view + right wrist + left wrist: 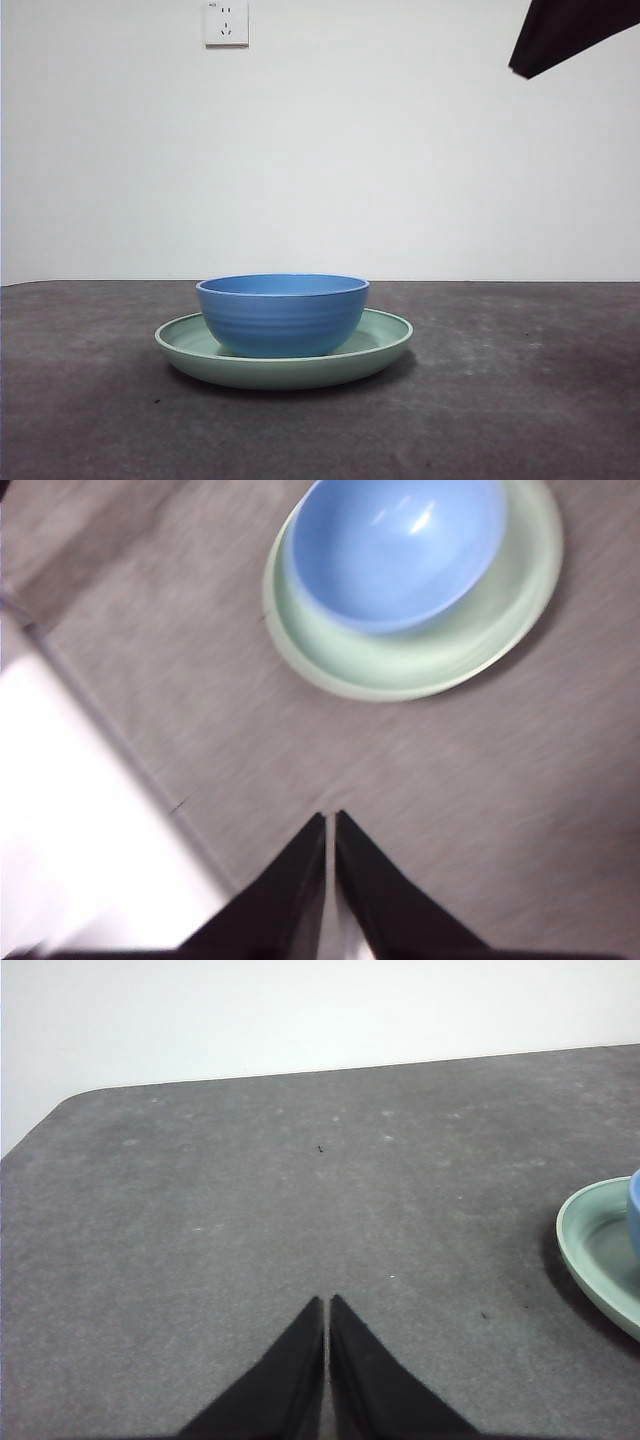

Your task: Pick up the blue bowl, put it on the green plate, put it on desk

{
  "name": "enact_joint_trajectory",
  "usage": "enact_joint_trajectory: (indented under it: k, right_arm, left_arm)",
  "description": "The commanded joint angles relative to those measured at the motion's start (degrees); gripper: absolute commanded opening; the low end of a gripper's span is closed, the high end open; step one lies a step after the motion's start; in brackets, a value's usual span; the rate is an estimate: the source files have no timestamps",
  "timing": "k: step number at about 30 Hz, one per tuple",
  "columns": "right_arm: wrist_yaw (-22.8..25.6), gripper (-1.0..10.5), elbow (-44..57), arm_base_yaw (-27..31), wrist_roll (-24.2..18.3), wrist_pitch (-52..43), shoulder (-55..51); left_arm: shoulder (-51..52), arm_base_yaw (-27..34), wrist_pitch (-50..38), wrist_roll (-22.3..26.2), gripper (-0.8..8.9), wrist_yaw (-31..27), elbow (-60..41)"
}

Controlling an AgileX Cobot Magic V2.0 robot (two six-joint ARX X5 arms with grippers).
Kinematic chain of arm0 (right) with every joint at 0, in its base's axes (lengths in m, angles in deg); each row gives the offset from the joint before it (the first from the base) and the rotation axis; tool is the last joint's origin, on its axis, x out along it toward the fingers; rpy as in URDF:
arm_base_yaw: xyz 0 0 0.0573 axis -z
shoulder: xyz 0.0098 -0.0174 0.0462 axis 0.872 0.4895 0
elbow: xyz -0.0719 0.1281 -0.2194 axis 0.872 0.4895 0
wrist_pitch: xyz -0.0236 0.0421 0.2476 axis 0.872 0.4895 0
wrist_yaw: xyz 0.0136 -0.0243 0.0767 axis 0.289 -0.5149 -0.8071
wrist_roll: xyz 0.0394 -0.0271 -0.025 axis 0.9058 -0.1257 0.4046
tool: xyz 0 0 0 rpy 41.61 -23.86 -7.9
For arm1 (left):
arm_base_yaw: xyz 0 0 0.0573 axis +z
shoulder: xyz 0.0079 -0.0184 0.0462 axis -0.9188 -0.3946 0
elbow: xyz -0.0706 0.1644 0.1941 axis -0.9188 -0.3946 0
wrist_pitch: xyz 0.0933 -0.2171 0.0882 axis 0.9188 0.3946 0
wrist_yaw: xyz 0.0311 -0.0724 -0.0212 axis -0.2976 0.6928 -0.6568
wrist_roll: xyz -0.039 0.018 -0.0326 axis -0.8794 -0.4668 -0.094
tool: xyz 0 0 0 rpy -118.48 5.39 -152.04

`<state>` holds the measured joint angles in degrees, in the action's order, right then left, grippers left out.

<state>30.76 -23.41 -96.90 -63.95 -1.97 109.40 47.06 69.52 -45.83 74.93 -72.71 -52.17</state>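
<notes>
The blue bowl (283,313) stands upright inside the green plate (385,345), which rests on the desk (520,400) near the middle. From above, the right wrist view shows the blue bowl (400,548) in the green plate (400,670), well away from my right gripper (330,820), which is shut and empty, high over the desk. A dark arm tip (565,35) shows at the top right corner of the front view. My left gripper (327,1305) is shut and empty over the bare desk (250,1210), with the green plate's rim (590,1260) off to one side.
A white wall with a power socket (226,22) stands behind the desk. The desk's rounded corner (70,1105) and its edge (100,730) show in the wrist views.
</notes>
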Motion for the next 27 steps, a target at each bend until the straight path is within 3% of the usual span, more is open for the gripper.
enact_joint_trajectory:
  k: [1, 8, 17, 21, 27]
  right_arm:
    - [2.01, 0.1, -0.92, 2.86, -3.82, -3.78, -2.25]
    - [2.12, 0.1, 5.57, 16.26, -2.80, -24.22, -12.90]
    - [3.02, 0.1, 27.12, 34.01, -2.95, -41.92, -30.51]
    - [4.13, 0.1, 35.58, 38.58, -2.93, -45.44, -37.51]
    - [8.37, 0.1, 44.35, 41.00, -2.71, -46.58, -45.83]
  left_arm:
    - [0.09, 0.17, 0.44, -0.26, 0.10, -0.09, -1.18]
    - [0.09, 0.17, 0.44, -0.26, 0.10, -0.11, -1.18]
    - [0.11, 0.17, 0.44, -0.26, 0.10, -0.09, -1.18]
    - [0.11, 0.17, 0.44, -0.26, 0.10, -0.09, -1.18]
    - [0.11, 0.17, 0.44, -0.26, 0.10, -0.09, -1.18]
